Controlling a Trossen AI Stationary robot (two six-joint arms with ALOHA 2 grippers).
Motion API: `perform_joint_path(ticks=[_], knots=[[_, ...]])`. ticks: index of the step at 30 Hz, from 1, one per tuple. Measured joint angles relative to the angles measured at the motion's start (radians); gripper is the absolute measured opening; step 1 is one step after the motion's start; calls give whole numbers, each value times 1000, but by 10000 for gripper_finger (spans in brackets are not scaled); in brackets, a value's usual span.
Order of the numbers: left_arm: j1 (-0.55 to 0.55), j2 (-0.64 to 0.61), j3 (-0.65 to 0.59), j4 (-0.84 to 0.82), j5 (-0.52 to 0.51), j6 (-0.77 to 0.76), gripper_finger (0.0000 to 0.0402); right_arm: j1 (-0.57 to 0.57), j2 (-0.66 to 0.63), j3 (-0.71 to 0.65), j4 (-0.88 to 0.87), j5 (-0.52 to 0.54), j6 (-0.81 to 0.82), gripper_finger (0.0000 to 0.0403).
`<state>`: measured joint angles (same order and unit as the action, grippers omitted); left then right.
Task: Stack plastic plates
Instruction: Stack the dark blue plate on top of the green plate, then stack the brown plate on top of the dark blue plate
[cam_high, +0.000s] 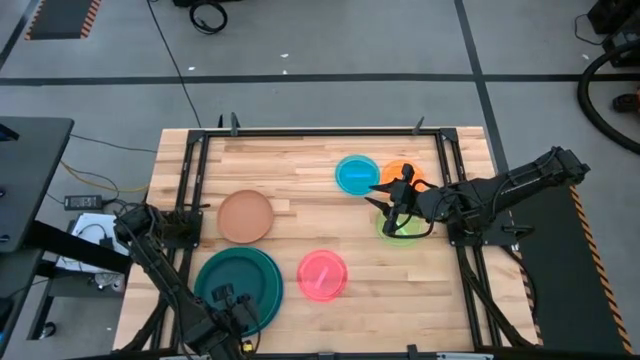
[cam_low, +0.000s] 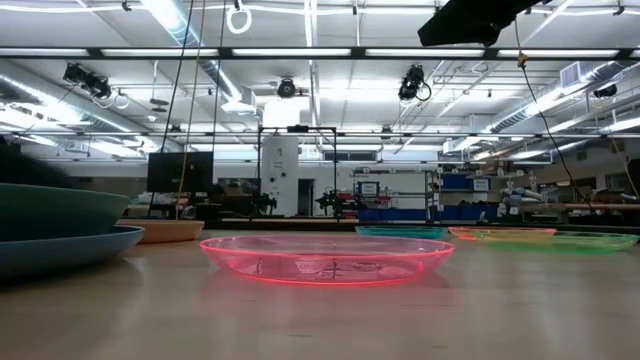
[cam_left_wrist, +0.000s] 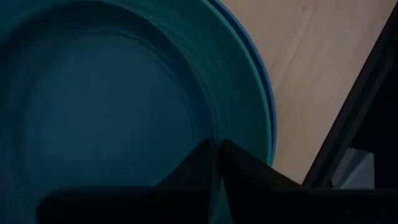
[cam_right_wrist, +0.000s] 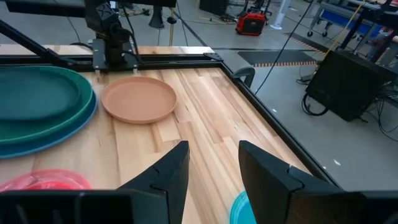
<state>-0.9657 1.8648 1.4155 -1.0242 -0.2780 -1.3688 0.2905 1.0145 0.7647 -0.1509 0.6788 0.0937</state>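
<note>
A stack of large plates, dark teal on teal on blue (cam_high: 238, 283) (cam_left_wrist: 112, 106) (cam_right_wrist: 37, 102), sits at the table's near left. My left gripper (cam_high: 233, 305) (cam_left_wrist: 217, 144) is shut over the stack's near side. A tan-brown plate (cam_high: 245, 215) (cam_right_wrist: 140, 99) and a pink plate (cam_high: 322, 275) (cam_low: 325, 258) lie flat, each on its own. At the far right, cyan (cam_high: 356, 175), orange (cam_high: 402, 172) and translucent green (cam_high: 402, 228) plates lie close together. My right gripper (cam_high: 381, 196) (cam_right_wrist: 214, 165) hangs open above the gap between those three. My left gripper points its shut fingertips (cam_left_wrist: 208, 155) down at the inner slope of the top dark teal plate, near its rim (cam_left_wrist: 242, 93). I cannot tell whether they touch it. The stack rests flat on the table.
A black metal frame (cam_high: 200, 170) runs around the wooden table top. The right arm (cam_high: 500, 190) reaches in from the right edge and the left arm (cam_high: 160, 260) from the left edge. Bare wood lies between the tan-brown plate and the cyan one.
</note>
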Motion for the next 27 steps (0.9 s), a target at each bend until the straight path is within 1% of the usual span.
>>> perform_joint_path(ticks=[3,6,8,12,16,20,22,24,27], knots=[[0,0,0,17,13,9,69,0,0,0,0,0,0,150],[5,-10,0,40,62,83,84,0,0,0,0,0,8,150],[17,-15,0,36,74,117,87,0,0,0,-1,0,16,150],[57,-21,0,-22,68,124,89,0,0,0,-5,-21,37,150],[99,-21,0,-96,6,158,89,0,0,0,-6,-69,67,150],[151,-21,0,-136,-121,201,86,1,0,0,-6,-89,92,150],[180,-21,0,-144,-168,234,83,1,1,0,-6,-96,98,150],[214,-21,0,-151,-196,269,81,1,10,0,-1,-97,98,150],[270,-21,0,-159,-210,307,81,2,31,0,3,-97,98,150]])
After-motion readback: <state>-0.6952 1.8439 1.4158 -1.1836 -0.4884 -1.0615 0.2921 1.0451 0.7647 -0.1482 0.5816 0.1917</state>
